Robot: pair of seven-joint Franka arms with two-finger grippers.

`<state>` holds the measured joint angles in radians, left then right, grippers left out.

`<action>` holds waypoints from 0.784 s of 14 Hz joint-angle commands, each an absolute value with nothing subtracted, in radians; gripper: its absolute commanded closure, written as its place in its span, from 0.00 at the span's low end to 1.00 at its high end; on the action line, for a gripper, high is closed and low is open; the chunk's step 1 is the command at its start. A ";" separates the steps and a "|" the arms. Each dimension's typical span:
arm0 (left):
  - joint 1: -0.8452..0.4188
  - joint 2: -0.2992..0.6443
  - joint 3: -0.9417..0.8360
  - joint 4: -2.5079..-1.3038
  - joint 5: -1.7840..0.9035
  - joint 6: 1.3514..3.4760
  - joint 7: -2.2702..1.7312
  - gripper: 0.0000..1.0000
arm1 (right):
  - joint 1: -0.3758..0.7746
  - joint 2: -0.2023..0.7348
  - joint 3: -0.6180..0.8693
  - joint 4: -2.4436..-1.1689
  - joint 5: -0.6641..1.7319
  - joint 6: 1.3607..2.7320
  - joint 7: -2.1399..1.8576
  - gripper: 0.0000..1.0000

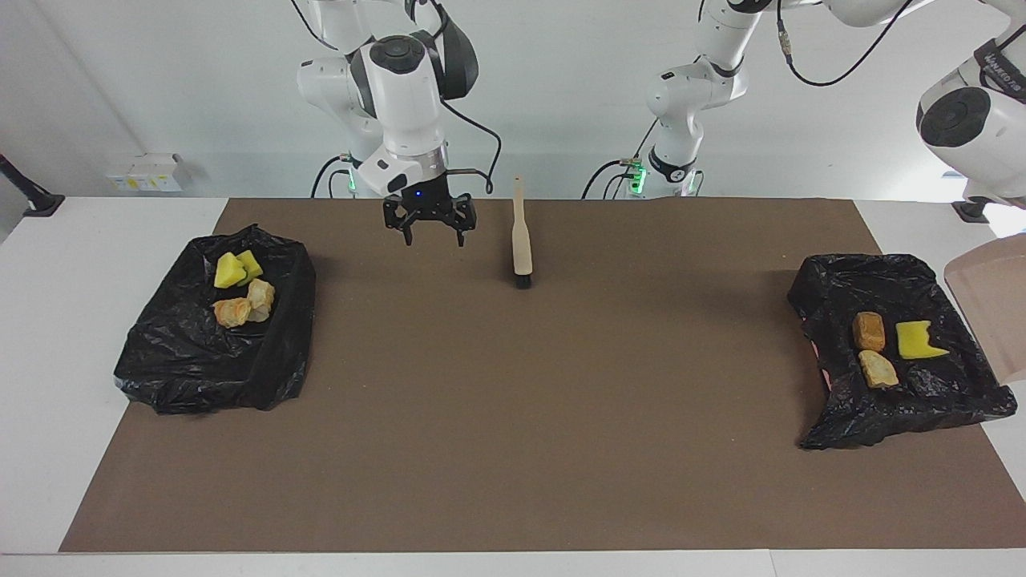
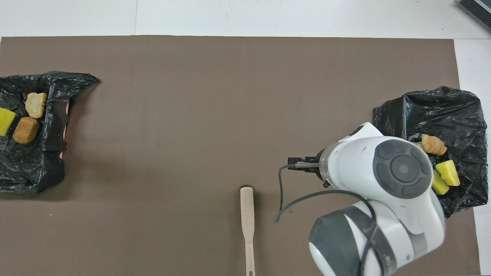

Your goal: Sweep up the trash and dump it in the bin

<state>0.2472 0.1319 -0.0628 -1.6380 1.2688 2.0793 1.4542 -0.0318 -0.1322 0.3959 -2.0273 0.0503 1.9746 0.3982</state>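
Two crinkly black bags (image 1: 216, 336) (image 1: 898, 353) hold the small trash pieces (image 1: 240, 292) (image 1: 890, 340), spongy yellow chunks and stripy bread toys. Between them, the right gripper (image 1: 430, 227) hangs open and empty beside the smooth beige brush (image 1: 522, 240). At the edge, the left gripper, out of sight, grips the beige dustpan (image 1: 994, 296) tight.

Bright and even in both views, lit from above, no dim corner. Soft shadows only: a faint one on the brown mat (image 1: 513, 417) just under the right gripper (image 1: 429, 232), a thin one beside the brush (image 1: 522, 240) near that gripper, a broader dark one along the mat beside each black bag (image 1: 216, 344). Small white glints on the wrinkled plastic of both bags, stronger on the bag (image 1: 898, 377) well apart from the right gripper. Mild gloss on the white arm shells. Sharp focus across the table. Blurred slightly at the facing view's edge, where the dustpan (image 1: 990, 296) is cut off. Straight mat edges, no clear bending near the corners.
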 commanded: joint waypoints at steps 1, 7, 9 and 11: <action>0.222 0.071 -0.052 -1.713 1.312 2.060 1.408 1.00 | -0.081 -0.124 0.381 -1.944 0.032 1.873 0.296 0.00; 0.143 0.075 -0.058 -1.706 1.059 1.919 1.417 1.00 | 0.103 -0.138 -0.030 -1.824 0.035 1.717 0.195 0.00; 0.095 0.075 -0.058 -1.700 0.947 1.844 1.408 1.00 | 0.094 -0.140 -0.063 -1.790 0.035 1.694 0.144 0.00; 0.078 0.074 -0.058 -1.701 0.832 1.825 1.407 1.00 | 0.092 -0.138 -0.107 -1.712 0.031 1.626 0.126 0.00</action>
